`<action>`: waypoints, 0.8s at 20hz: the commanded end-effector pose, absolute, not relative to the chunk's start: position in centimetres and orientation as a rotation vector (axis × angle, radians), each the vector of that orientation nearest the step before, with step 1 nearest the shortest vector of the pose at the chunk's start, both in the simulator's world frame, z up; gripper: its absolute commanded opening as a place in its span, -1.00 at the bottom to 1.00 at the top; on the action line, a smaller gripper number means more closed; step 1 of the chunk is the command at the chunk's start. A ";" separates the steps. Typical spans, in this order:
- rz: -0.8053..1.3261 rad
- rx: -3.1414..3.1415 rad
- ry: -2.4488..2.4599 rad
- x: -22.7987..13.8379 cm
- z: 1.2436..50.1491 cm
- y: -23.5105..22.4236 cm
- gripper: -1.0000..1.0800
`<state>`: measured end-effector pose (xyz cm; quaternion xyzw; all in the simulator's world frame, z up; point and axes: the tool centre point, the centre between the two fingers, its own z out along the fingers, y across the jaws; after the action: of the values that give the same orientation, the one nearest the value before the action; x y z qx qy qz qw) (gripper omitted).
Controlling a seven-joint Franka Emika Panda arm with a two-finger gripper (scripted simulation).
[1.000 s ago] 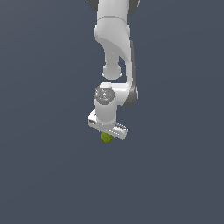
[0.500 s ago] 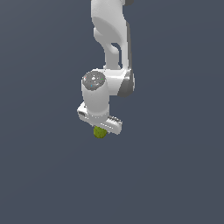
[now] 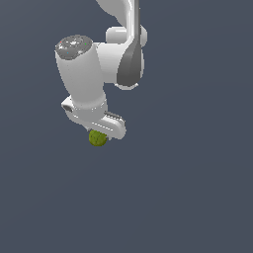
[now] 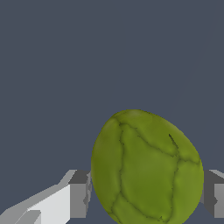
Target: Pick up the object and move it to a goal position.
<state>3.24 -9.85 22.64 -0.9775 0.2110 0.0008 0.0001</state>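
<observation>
My arm has swung toward the exterior view's left and nearer the camera; the pincer [image 3: 100, 134] pinches the olive-green lump [image 3: 98, 138] between its fingers [image 4: 78, 192], beneath the wrist.

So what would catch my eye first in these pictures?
Probably the big white robot arm reaching down from the top of the exterior view against plain dark grey. Then the small olive-green lump pinched in its gripper; in the wrist view it looms large between two grey fingers.
</observation>
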 end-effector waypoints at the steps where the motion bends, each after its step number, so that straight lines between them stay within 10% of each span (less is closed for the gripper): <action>1: 0.000 -3.071 0.662 3.6 25.5 -11.0 -1.00; 16: 0.000 -3.072 0.661 5.5 38.0 -16.2 -1.00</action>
<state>5.32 -15.82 36.93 -0.9775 0.2107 0.0007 -0.0002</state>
